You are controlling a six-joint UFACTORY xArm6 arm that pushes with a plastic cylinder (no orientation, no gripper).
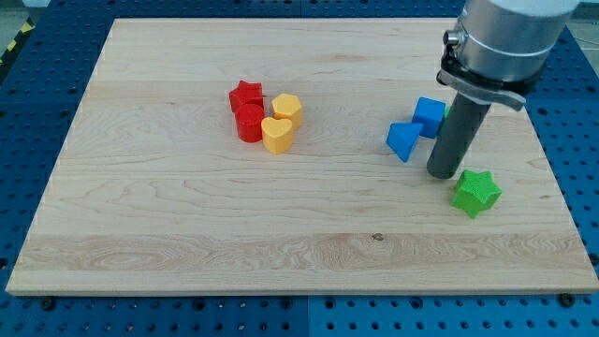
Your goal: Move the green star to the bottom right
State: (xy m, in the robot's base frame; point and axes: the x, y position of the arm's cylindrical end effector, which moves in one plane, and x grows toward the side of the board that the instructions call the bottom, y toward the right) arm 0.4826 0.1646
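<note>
Green star-shaped plastic block (pixel 476 192) sits toward the view's right edge of the pale wooden board (pixel 187 243), a little below mid-height, and my tip (pixel 445 175) stands just to its upper left, near it or perhaps touching; the gap is too small to judge. The rod has nothing to clasp with: it is a bare pusher, holding nothing, resting on the board.

Working outward, a blue cube (pixel 430 114) and a blue wedge-like block (pixel 403 139) lie just to the view's left of the rod, close together. Well apart, near the board's middle-left, a red star (pixel 246 94), a red rounded block (pixel 249 124) and two yellow blocks, one heart-shaped and one hexagonal, huddle in a cluster.

The star looks light, stiff and smooth, so it should slide easily but may spin off its points. I judge the best contact is in a notch between two points on its upper-left side, pushing toward the view's bottom right.
</note>
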